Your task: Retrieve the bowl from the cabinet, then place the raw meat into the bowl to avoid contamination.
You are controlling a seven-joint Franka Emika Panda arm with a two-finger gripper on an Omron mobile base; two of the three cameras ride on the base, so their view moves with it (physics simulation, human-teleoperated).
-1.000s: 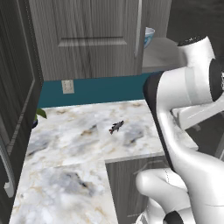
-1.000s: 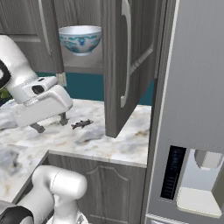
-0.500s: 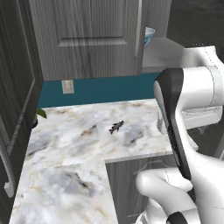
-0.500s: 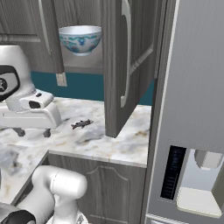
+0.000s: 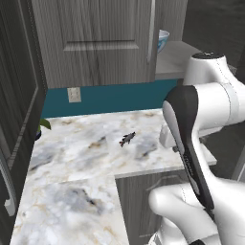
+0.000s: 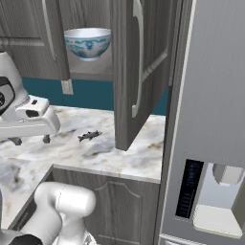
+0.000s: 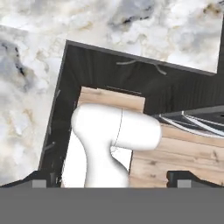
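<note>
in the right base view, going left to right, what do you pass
pincer → raw meat → open cabinet door → fridge

You see only a sliver of the bowl [image 5: 163,40] in the left base view; the cabinet [image 5: 95,43] door covers the rest of it. The raw meat [image 5: 127,139] on the counter [image 5: 86,158] is too small for you to make out more than a dark shape with a tail. At the far left, a green leaf [image 5: 44,123] pokes out from behind the dark door, its plant hidden from you. In the right base view the gripper [image 6: 31,140] is mostly in view at the left edge, and only its dark fingertips [image 6: 46,139] peek below the hand. The fridge [image 6: 210,119] runs past the right edge.
</note>
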